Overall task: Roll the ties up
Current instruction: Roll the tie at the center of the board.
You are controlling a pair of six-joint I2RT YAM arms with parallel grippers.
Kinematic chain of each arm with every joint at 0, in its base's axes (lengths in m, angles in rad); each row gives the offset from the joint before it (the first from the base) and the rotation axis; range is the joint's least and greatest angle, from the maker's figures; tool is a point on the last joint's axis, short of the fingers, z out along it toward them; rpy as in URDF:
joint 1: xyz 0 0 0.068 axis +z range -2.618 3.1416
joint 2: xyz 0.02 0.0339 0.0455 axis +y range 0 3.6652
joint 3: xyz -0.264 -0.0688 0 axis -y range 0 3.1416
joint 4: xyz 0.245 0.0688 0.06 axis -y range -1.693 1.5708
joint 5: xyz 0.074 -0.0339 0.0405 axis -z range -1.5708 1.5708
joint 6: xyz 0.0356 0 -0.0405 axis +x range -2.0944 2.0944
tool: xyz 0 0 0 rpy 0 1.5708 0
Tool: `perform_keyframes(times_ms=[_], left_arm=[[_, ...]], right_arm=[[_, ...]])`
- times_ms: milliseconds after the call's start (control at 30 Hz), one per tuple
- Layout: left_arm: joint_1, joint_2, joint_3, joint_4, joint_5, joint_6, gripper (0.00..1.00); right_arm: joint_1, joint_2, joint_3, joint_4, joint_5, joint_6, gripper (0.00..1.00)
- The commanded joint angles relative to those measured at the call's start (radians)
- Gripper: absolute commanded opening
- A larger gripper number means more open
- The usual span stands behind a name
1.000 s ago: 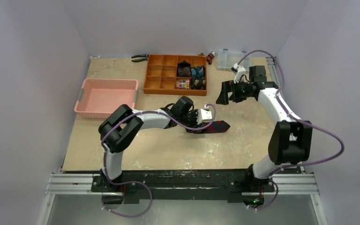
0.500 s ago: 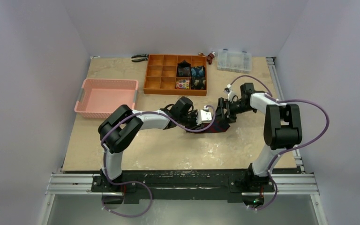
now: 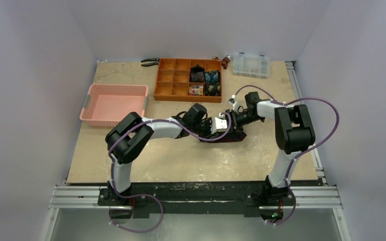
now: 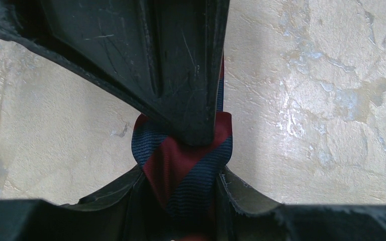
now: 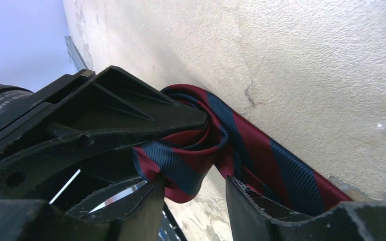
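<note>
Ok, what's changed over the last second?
The right gripper swung in from the back right to the striped tie at centre, its fingers narrowed and now either side of the roll; grip not clear. The left gripper stayed clamped on the tie. The orange tray, pink basket and clear box are unmoved.

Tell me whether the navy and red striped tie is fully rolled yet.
Partly rolled. In the right wrist view the striped tie is coiled at one end, with a flat tail lying along the table.

Soft, even overhead light with faint shadows; all 3 views fairly sharp.
</note>
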Motion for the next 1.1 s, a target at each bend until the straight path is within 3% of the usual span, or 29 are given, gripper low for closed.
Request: perform_keyframes(times_ms=[0, 67, 167, 300, 433, 533, 567, 733, 1067], left_arm=[[0.014, 0.089, -0.034, -0.148, -0.118, 0.018, 0.0], [0.014, 0.091, -0.032, -0.148, -0.117, 0.018, 0.0], [0.014, 0.096, -0.024, -0.155, -0.117, 0.017, 0.0], [0.014, 0.096, -0.019, -0.158, -0.111, 0.009, 0.0], [0.015, 0.094, -0.011, -0.161, -0.105, -0.014, 0.01], [0.02, 0.062, -0.041, -0.095, -0.073, -0.05, 0.31], [0.023, 0.049, -0.054, -0.057, -0.051, -0.064, 0.36], [0.047, -0.023, -0.106, 0.092, 0.056, -0.151, 0.46], [0.048, 0.041, 0.009, 0.144, 0.153, -0.215, 0.61]], right_arm=[[0.008, 0.001, 0.018, 0.046, -0.062, 0.045, 0.46], [0.009, 0.009, 0.024, 0.048, -0.08, 0.049, 0.39], [0.011, 0.022, 0.035, 0.02, -0.085, 0.024, 0.15], [0.01, 0.055, 0.071, -0.065, -0.077, -0.072, 0.0], [0.011, 0.072, 0.09, -0.086, 0.003, -0.086, 0.0], [0.01, 0.07, 0.088, -0.055, 0.136, -0.06, 0.0], [0.01, 0.074, 0.09, -0.053, 0.176, -0.058, 0.0], [0.01, 0.089, 0.106, -0.058, 0.318, -0.043, 0.0], [0.016, 0.159, 0.195, -0.075, 0.504, -0.037, 0.0]])
